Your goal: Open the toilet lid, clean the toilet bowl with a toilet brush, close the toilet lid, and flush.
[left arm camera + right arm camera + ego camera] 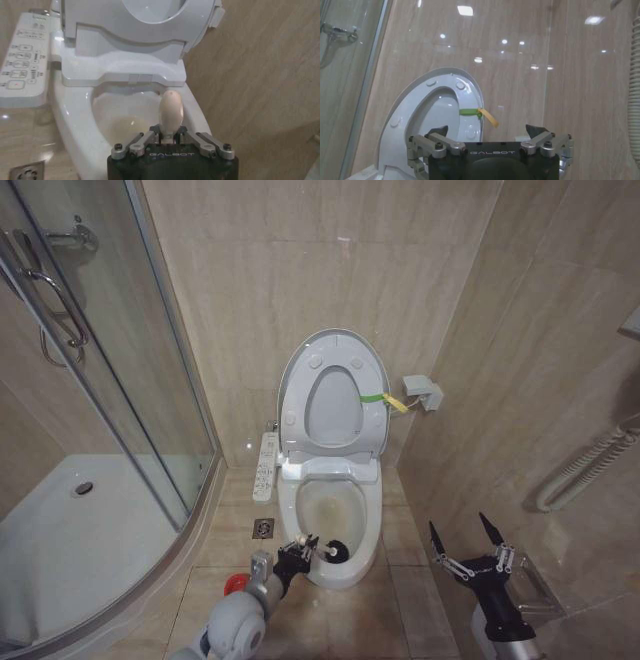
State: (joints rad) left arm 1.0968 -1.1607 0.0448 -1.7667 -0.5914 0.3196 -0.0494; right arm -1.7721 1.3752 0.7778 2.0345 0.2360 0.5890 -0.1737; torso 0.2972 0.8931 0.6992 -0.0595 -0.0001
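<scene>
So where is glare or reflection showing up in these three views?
Right wrist view: bright ceiling-light spots reflect off the glossy beige wall tiles. Left wrist view: a highlight sits on the white remote panel and a faint sheen on the wet white ceramic toilet bowl. Head view: reflections streak the glass shower door.

White toilet lid (333, 395), yellowish-stained toilet bowl (331, 505)

The toilet lid (333, 395) stands upright against the back wall with the seat ring raised against it. The left gripper (303, 552) is clamped on the toilet brush (329, 551), whose dark head rests at the front rim of the toilet bowl (330, 515). The right gripper (466, 535) hangs open, well right of the bowl
</scene>
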